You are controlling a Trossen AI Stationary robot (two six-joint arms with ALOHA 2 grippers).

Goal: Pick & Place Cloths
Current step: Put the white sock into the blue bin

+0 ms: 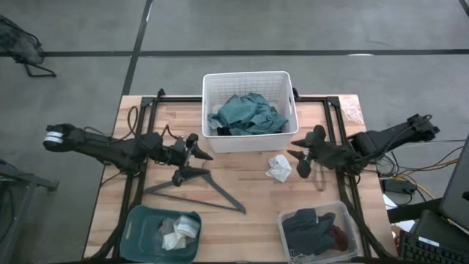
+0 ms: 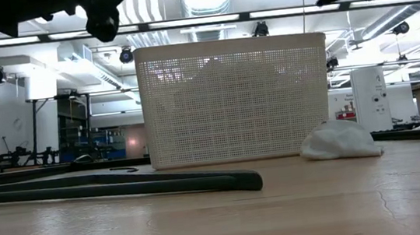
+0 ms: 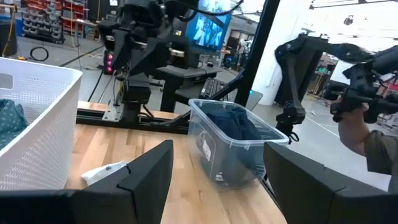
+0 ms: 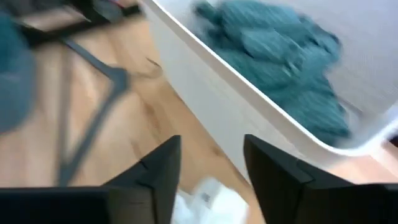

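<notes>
Teal plastic bin (image 1: 139,233) at the desk's (image 1: 249,187) front-left corner holds pale striped rags (image 1: 178,230). Behind it lies a dark grey clothes hanger (image 1: 196,184). The left gripper (image 1: 203,149) hovers above it, fingers wide apart, holding nothing. A white perforated basket (image 1: 249,82) at the back edge contains a large teal-green cloth (image 1: 248,115). Bare wood surrounds a small white cloth (image 1: 278,168) in front of it. The right gripper (image 1: 297,154) hangs beside it, spread open and empty. A clear tub (image 1: 353,227) at the front-right corner holds dark garments (image 1: 311,228).
</notes>
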